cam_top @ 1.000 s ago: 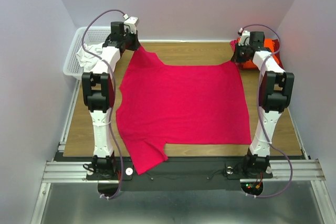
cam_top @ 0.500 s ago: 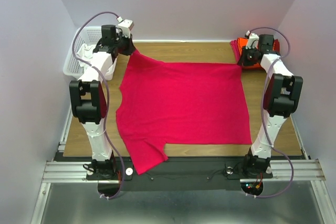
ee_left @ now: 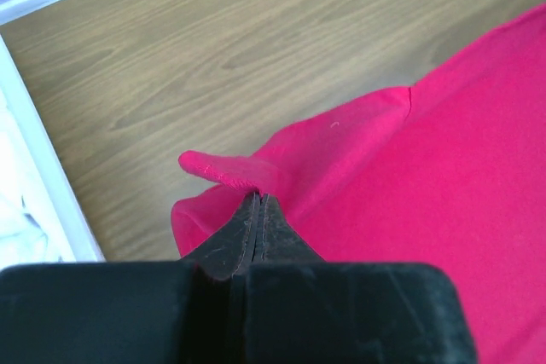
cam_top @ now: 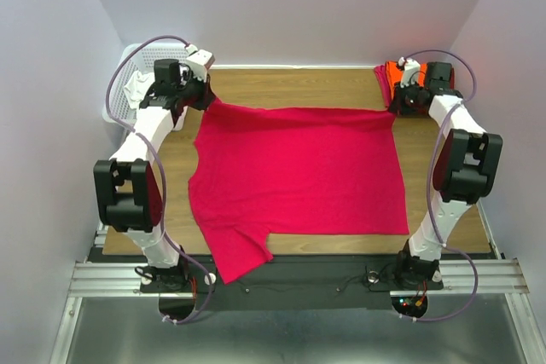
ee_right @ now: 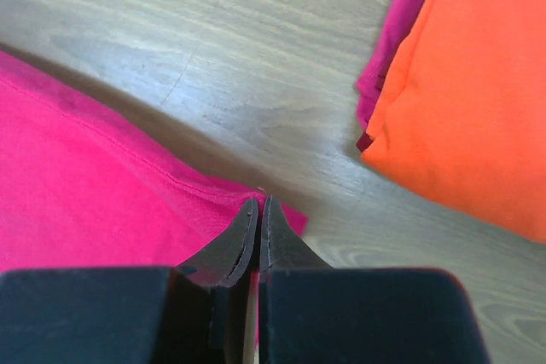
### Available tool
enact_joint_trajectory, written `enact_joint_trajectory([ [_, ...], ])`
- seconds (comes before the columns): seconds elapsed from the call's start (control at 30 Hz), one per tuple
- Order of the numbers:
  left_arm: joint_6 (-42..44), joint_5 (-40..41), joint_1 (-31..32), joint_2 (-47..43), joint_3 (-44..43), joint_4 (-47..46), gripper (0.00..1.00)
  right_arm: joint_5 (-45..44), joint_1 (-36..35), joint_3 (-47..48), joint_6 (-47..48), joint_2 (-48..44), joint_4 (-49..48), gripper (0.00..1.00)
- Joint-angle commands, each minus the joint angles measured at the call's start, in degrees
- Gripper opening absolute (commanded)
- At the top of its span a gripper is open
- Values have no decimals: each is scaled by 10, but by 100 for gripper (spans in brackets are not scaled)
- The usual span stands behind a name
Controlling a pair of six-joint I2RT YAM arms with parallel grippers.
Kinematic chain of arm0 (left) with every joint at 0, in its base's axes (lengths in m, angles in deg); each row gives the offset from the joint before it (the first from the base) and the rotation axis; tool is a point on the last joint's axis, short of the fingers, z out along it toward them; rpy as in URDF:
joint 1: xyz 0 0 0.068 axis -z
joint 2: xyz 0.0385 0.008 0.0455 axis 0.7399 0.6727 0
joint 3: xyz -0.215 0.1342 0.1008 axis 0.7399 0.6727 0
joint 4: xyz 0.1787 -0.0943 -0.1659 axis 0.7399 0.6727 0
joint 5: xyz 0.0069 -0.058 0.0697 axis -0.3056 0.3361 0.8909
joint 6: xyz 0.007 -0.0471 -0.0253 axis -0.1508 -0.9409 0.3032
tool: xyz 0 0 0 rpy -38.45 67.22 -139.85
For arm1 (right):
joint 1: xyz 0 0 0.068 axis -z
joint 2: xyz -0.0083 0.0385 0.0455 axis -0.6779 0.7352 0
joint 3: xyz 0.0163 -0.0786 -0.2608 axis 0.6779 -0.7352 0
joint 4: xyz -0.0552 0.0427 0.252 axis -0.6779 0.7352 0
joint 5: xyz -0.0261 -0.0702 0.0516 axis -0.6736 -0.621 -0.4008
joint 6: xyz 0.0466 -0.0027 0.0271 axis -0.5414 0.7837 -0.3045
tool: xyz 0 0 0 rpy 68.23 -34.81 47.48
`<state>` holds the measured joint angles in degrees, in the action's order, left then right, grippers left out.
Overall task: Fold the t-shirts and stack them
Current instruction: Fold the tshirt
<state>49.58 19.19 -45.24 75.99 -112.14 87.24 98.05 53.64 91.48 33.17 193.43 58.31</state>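
Bulk of the pink shirt [cam_top: 299,168] lies nearward of your grippers; left gripper [ee_left: 258,196] and right gripper [ee_right: 258,200] each clamp one of its far corners.

Pink t-shirt [ee_left: 426,168] corners hidden in left gripper [ee_left: 260,200], right gripper [ee_right: 258,204]. Orange t-shirt [ee_right: 478,100] cropped at right edge, darker shirt [ee_right: 399,23] mostly covered.

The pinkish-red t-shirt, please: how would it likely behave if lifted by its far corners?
Probably floppy: the pinkish-red t-shirt crumples where the left hand pinches it. It would likely sag between that and the right hand. Its near sleeve overhangs the table, so it may drag.
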Motion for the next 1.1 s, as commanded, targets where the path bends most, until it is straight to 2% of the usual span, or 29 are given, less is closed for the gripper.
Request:
enact_joint_trajectory([
  [0.0,43,-9,-3,-65,31,-3,0,16,7,-25,62,-50,-12,1],
  [0.37,121,27,-3,-170,197,20,0,4,11,-113,177,-92,-8,1],
  [0.6,173,44,6,-160,289,13,0,4,11,-162,220,-70,-6,1],
  [0.83,215,54,11,-117,309,23,0,-2,11,-184,235,-57,-2,1],
  [0.9,245,43,11,-109,306,49,0,-10,11,-190,236,-58,2,7],
  [1.0,269,34,11,-105,298,82,15,-17,11,-191,239,-63,10,24],
  [1.03,275,31,10,-108,288,93,25,-17,11,-190,240,-67,15,29],
  [1.07,279,28,9,-112,282,105,30,-17,11,-189,243,-71,20,38],
])
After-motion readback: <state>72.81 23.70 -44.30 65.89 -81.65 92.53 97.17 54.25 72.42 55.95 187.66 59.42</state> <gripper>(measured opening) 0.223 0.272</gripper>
